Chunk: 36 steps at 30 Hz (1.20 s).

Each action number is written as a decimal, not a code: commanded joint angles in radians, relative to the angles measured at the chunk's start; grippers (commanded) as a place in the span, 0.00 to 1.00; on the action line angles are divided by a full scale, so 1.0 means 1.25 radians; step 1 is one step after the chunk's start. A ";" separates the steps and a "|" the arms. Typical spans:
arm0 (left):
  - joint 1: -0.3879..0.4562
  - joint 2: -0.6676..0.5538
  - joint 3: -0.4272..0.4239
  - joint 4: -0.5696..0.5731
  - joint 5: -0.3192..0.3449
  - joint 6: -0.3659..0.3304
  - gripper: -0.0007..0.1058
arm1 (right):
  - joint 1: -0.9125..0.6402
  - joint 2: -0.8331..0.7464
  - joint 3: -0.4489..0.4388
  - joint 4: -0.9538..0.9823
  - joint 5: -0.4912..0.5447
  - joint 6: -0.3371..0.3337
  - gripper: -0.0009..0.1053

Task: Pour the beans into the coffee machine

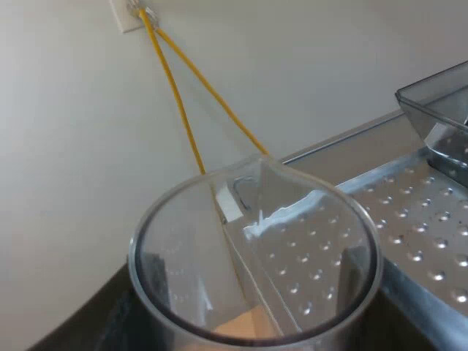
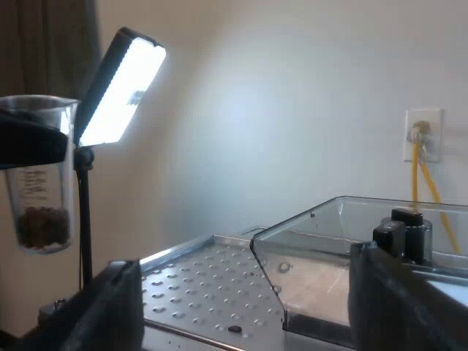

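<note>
- The left gripper [image 1: 256, 281] holds a clear measuring glass [image 1: 150, 219] up in the air. Its dark fingers [image 1: 156, 270] show through the wall on two opposite sides and pinch the glass between them.
- The left wrist view looks down into the glass's open mouth, with the pouring lip on the far side of the rim, toward the coffee machine [image 1: 344, 150].
- The machine's dimpled metal top [image 1: 439, 219] lies just beyond and below the glass.
- The clear bean hopper [image 1: 439, 110] stands farther along that top, apart from the glass.
- On the pale wall behind, two yellow cables [image 1: 183, 110] run up to a wall socket [image 1: 126, 14].
- In the right wrist view the glass stands upright, with a black part of the left gripper clamped across its upper half.
- Brown beans [image 2: 42, 225] lie heaped at the bottom of the glass, which is off to the side of the machine and higher than the metal top.
- A lit panel lamp [image 2: 121, 84] on a thin stand rises just beside the glass.
- The right gripper [image 2: 245, 292] hangs near the machine's top. Its two black fingers [image 2: 110, 307] are spread wide apart, and the metal top and the hopper are seen between them.
</note>
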 commanded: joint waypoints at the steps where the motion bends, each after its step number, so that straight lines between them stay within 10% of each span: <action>1: -0.024 0.029 -0.038 -0.004 -0.008 -0.001 0.26 | 0.001 -0.003 -0.008 -0.006 0.004 -0.010 0.59; 14: -0.160 0.208 -0.234 -0.004 -0.074 0.006 0.26 | 0.001 -0.003 -0.008 -0.006 0.004 -0.010 0.59; 36: -0.164 0.477 -0.586 0.096 -0.094 0.053 0.26 | 0.001 -0.003 -0.008 -0.004 0.004 -0.010 0.59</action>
